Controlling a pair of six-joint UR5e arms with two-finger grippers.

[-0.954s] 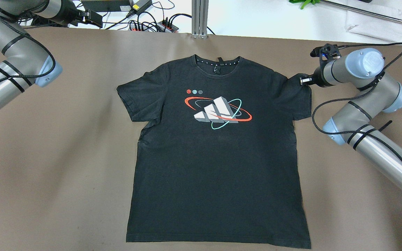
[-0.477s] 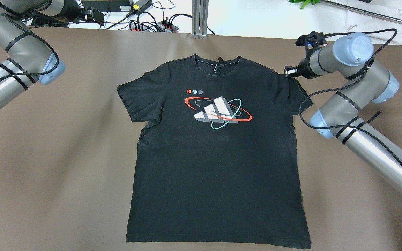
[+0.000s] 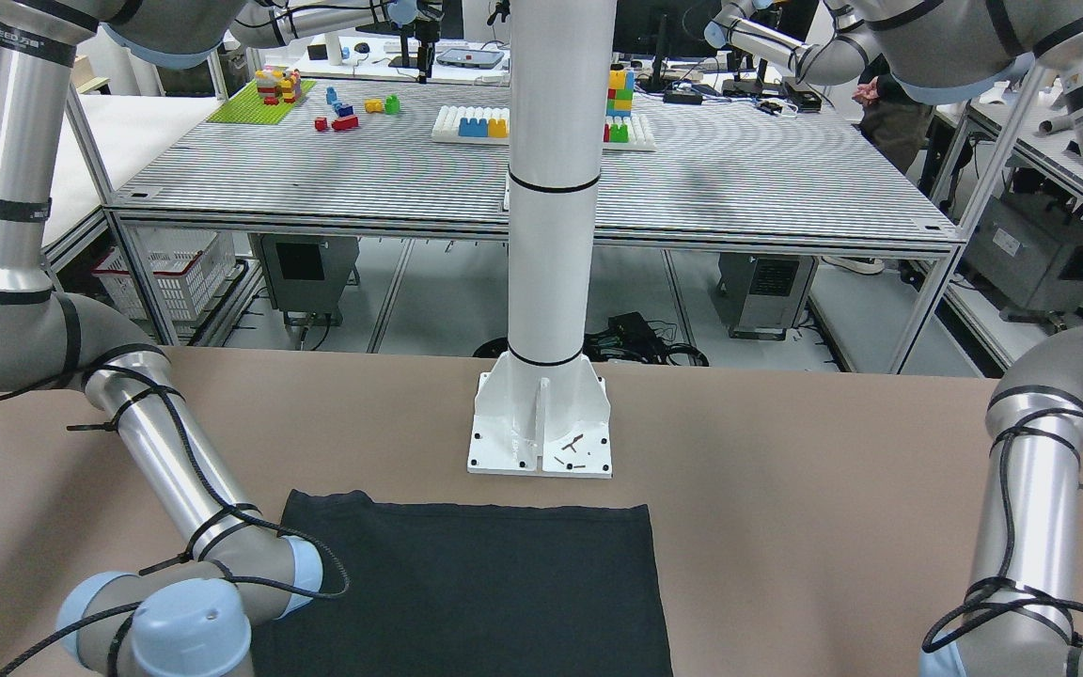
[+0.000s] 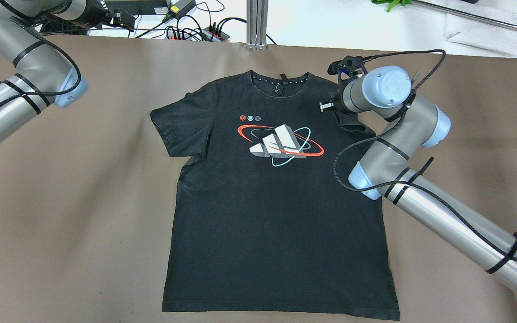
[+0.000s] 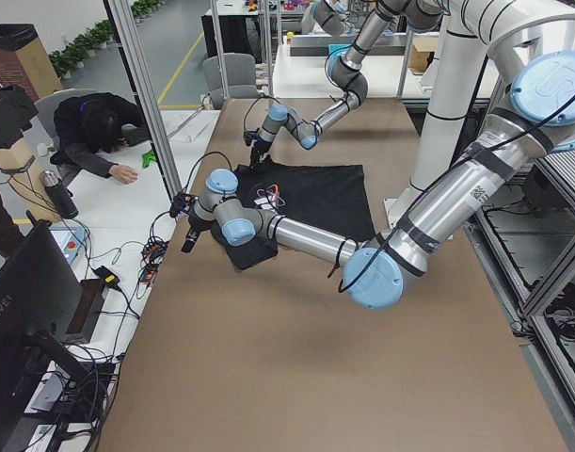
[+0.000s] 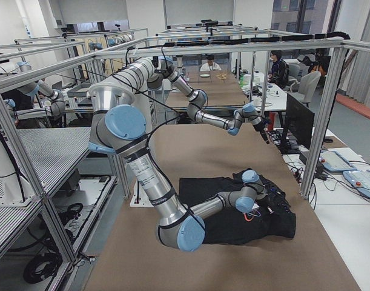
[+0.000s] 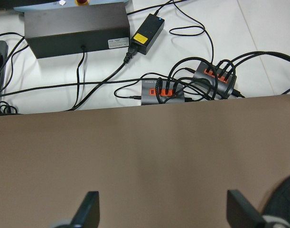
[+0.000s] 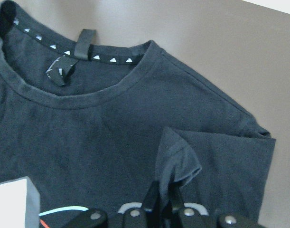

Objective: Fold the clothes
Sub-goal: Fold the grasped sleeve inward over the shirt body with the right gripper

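Overhead exterior view: sleeve pinched by right gripper (image 8: 164, 194), shirt (image 4: 276, 202) body lying to its left

A black shirt is spread flat, front up, in the middle of a brown table (image 4: 83, 202). Its long axis runs up and down the frame, with the collar (image 4: 280, 80) at the top and the hem (image 4: 281, 312) at the bottom edge. A white, red and teal logo (image 4: 278, 141) is seen on the chest.

In the right wrist view, the right gripper's fingers are seen pressed together on the edge of one sleeve (image 8: 182, 156). That sleeve is lifted into a small peak and doubled back over the shoulder. In the overhead view the gripper sits at the upper right of the shirt, just right of the collar. From there the bulk of the cloth lies toward the left and the bottom of the frame.

The left gripper (image 7: 163, 213) is shown spread and empty in its wrist view, over bare table, with cables (image 7: 182, 85) beyond the table's edge. In the overhead view that arm is at the upper left corner, well apart from the shirt. The other sleeve (image 4: 173, 125) lies flat and untouched.

The right arm is judged much the nearer. The coming move is judged to depend on the sleeve being carried leftward, across the long axis, toward the logo.
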